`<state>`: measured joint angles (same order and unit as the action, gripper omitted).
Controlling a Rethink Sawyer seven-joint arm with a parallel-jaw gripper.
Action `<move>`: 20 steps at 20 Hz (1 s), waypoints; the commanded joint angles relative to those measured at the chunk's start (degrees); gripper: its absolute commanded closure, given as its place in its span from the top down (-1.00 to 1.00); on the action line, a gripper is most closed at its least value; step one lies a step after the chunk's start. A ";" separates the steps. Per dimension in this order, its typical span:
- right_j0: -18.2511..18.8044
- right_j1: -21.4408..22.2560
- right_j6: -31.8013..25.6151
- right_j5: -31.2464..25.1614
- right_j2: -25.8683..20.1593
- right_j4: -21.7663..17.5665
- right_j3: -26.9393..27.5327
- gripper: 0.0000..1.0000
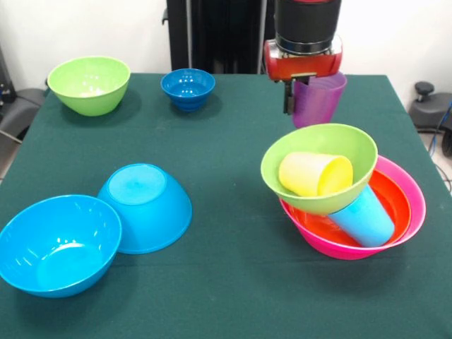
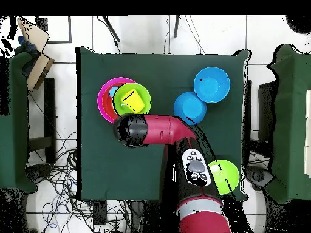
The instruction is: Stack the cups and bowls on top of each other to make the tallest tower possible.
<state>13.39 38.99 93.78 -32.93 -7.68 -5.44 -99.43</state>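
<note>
Tool [image 1: 288, 99] hangs above the far right of the counter [image 1: 233, 282], clamped on the rim of the translucent purple cup [image 1: 319, 99], which rides clear of the cloth just behind the tower [image 1: 346, 198] at about twelve o'clock from it. That tower is the large pink bowl [image 1: 415, 205] with the orange bowl [image 1: 392, 192] nested inside, a light blue cup [image 1: 364, 217] lying on its side in the orange one, and a lime green bowl [image 1: 318, 152] propped tilted on top, holding the yellow cup [image 1: 316, 174], also toppled.

Loose bowls sit well apart: a second lime green one [image 1: 89, 85] and the small dark-blue footed bowl [image 1: 188, 88] toward ten and eleven o'clock, and two bright blue bowls, one upright [image 1: 56, 244], one upside down [image 1: 145, 207], touching at eight o'clock.

The likely trouble is the tilt. That green bowl rests on a rolling cup, so a purple cup dropped in beside the yellow one could tip the bowl over or slide out. A one-sided rim hold may also let the cup swing.
</note>
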 commanded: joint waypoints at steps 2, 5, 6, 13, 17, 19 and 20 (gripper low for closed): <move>1.37 -0.30 -5.13 -5.45 -4.67 -5.12 2.88 -1.00; 1.64 0.05 -5.57 -7.81 -5.24 -5.04 5.12 -1.00; 1.75 0.16 -5.60 -8.55 -5.44 -4.84 5.90 -1.00; 2.19 2.56 -7.35 -13.91 -6.63 -4.40 10.91 -1.00; 2.58 3.04 -8.20 -16.85 -7.45 -4.50 14.05 -1.00; 2.60 3.09 -8.45 -18.82 -7.72 -4.62 15.43 -1.00; 2.58 3.09 -8.43 -19.67 -7.81 -4.67 16.01 -1.00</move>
<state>14.87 41.24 93.78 -45.15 -9.38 -6.97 -91.15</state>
